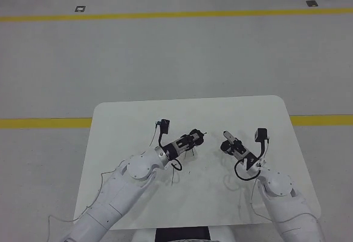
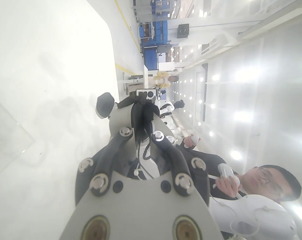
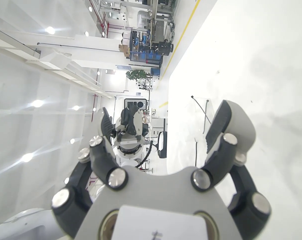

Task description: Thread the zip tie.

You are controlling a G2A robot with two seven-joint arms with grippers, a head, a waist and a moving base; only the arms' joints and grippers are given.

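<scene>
In the middle of the table (image 1: 128, 121), the right claw (image 1: 226, 139) is stretched wide near a black zip tie (image 3: 201, 109). The left claw (image 1: 197, 135) looks squeezed tight.

White table (image 1: 225, 115), black zip tie (image 3: 198, 106)

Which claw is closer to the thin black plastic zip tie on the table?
Left. The zip tie lies just behind the left gripper, by its wrist; the right gripper is farther, facing it.

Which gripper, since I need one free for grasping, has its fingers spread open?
The right arm's grey-and-black gripper: its two fingers stand wide apart, whereas the left gripper has its fingers pressed together.
</scene>
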